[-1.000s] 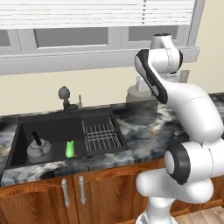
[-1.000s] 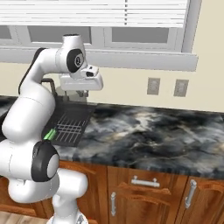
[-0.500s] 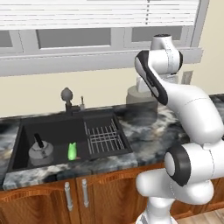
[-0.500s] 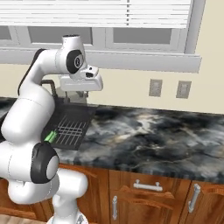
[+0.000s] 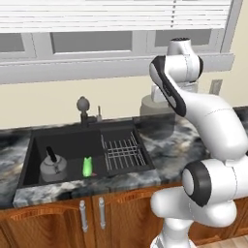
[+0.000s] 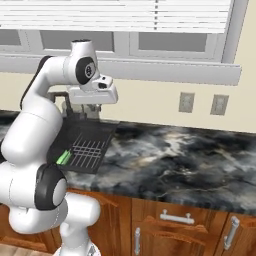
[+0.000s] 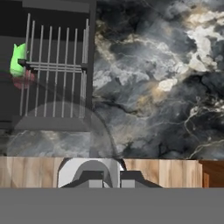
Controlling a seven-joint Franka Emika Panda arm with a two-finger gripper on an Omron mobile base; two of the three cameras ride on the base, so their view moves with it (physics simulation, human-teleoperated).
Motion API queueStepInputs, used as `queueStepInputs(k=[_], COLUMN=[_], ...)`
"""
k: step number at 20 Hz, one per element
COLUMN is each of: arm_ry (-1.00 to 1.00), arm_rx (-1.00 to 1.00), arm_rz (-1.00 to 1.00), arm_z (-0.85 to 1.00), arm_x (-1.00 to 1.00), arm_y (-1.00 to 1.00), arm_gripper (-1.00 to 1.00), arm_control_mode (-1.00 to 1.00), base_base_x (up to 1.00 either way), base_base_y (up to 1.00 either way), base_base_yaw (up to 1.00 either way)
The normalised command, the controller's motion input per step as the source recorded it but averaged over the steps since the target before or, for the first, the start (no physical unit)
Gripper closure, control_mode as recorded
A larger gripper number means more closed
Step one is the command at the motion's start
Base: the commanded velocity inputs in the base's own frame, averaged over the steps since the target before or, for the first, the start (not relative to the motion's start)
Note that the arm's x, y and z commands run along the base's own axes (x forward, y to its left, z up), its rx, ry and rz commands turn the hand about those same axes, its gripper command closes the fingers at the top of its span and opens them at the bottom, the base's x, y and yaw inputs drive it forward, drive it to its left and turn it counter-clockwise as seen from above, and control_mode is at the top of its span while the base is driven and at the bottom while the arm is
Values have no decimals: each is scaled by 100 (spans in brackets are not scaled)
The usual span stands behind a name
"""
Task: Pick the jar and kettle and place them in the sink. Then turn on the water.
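The kettle (image 5: 52, 165) sits in the sink (image 5: 68, 145), well off to one side of my jaws and below them, a green item (image 5: 87, 166) just beside it, the wire rack (image 5: 123, 151) nearer me. My jaws are apart, holding the see-through jar, above the marbled counter (image 7: 166, 87).
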Motion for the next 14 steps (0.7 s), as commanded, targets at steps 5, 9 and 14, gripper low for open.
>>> queueStepInputs(k=[5,9,14], arm_ry=[0,0,0], arm_rx=[0,0,0], arm_rz=[0,0,0], arm_z=[0,0,0], arm_x=[0,0,0], arm_y=[0,0,0], arm_gripper=[100,100,100], arm_control_mode=[100,100,100], base_base_x=[57,52,20], base_base_y=[0,0,-2], base_base_yaw=[3,0,0])
